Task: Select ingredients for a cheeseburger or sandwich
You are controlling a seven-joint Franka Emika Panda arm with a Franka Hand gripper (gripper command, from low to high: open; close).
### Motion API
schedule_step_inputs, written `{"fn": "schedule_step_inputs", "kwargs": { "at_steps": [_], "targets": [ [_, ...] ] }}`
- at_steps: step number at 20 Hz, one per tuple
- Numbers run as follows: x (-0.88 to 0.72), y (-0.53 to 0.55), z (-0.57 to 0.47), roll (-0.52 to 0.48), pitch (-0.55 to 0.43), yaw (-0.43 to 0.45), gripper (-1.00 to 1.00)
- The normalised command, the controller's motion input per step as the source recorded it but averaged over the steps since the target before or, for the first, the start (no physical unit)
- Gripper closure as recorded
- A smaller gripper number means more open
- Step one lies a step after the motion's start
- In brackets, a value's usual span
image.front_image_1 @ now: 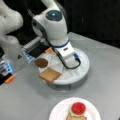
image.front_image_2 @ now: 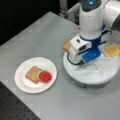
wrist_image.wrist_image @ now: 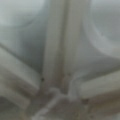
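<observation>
The sandwich sits on a white plate (image.front_image_2: 22, 82), seen in both front views: a tan toast square (image.front_image_2: 32, 74), a light green disc (image.front_image_2: 39, 73) and a red disc (image.front_image_2: 45, 76) on top. The red disc (image.front_image_1: 78, 108) also shows at a front view's bottom. My gripper (image.front_image_2: 80, 56) is lowered into the middle of the white segmented tray (image.front_image_2: 92, 75). The tray holds further ingredients: a dark brown patty (image.front_image_1: 41, 62), a toast square (image.front_image_1: 50, 74) and a yellow cheese square (image.front_image_2: 112, 50). The wrist view is filled by the tray's white dividers (wrist_image.wrist_image: 56, 50), very close.
The arm's base and grey equipment (image.front_image_1: 15, 55) stand at a front view's left, beside the tray. A black perforated surface (image.front_image_2: 15, 110) borders the grey table at a front view's bottom left.
</observation>
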Motion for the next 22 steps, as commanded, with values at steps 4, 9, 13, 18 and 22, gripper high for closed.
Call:
{"fn": "schedule_step_inputs", "kwargs": {
  "at_steps": [4, 9, 13, 18, 22],
  "targets": [
    [0.14, 0.08, 0.15, 0.133, 0.259, -0.104, -1.0],
    [0.2, 0.1, 0.16, 0.118, 0.199, -0.105, -1.0],
    [0.19, 0.12, 0.19, 0.079, 0.169, -0.123, -1.0],
    [0.15, 0.11, 0.22, 0.022, 0.162, -0.103, -1.0],
    [0.08, 0.07, 0.25, -0.026, 0.168, -0.103, -1.0]
  ]
}}
